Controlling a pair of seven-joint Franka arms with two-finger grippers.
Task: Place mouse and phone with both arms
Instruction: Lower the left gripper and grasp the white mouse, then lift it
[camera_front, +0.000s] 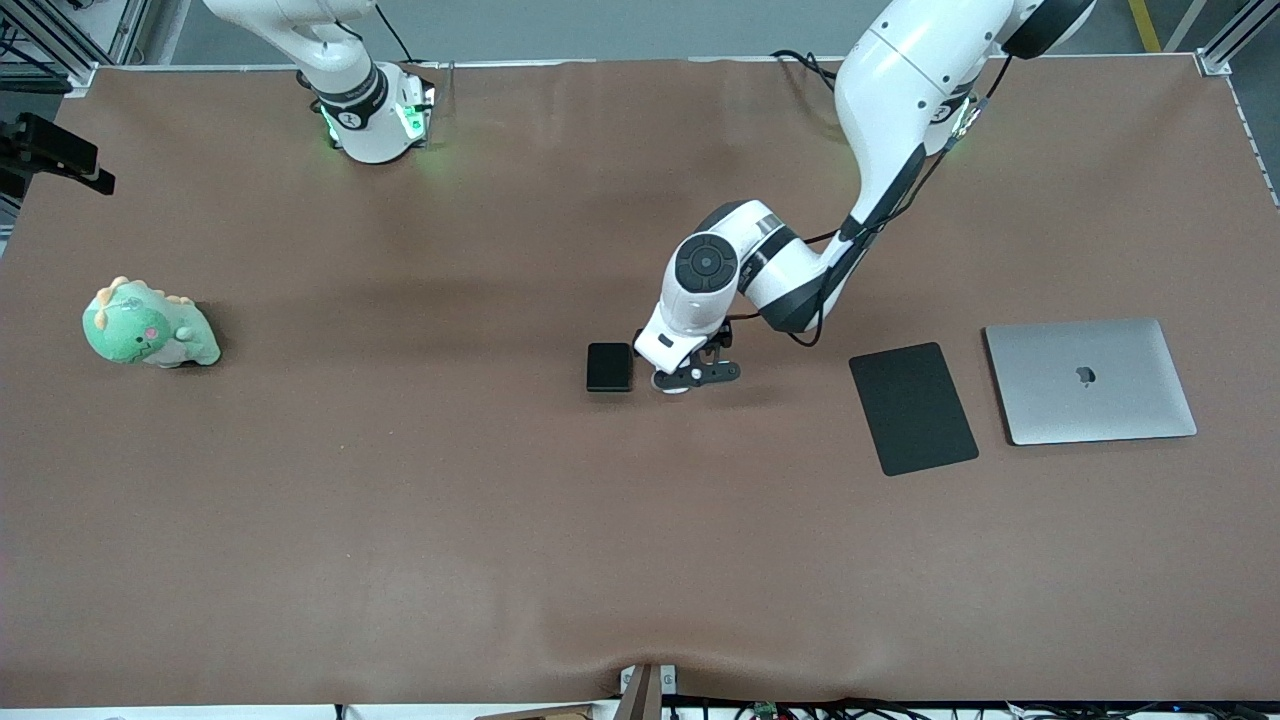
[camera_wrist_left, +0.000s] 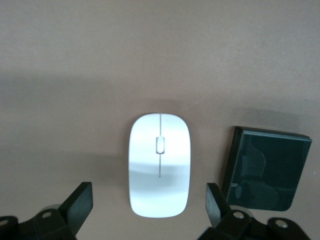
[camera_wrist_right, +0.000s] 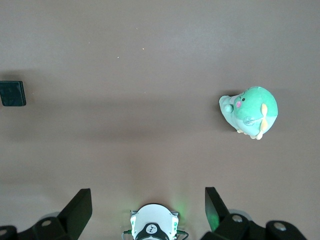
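Left gripper (camera_wrist_left: 147, 210) low over bench (camera_front: 400, 500), jaws spread wide with mouse (camera_wrist_left: 159, 165) lying flat between them, untouched; looks lined up for side pinch. Phone (camera_wrist_left: 265, 167) flat just outside one jaw. Front view hides most of mouse under wrist. Right gripper (camera_wrist_right: 147, 207) waits high above own base, jaws apart, empty.

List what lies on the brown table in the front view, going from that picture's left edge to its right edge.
Green plush dinosaur toy → small black rectangular phone → left gripper, low over the white mouse → thin black mouse pad → closed silver laptop.
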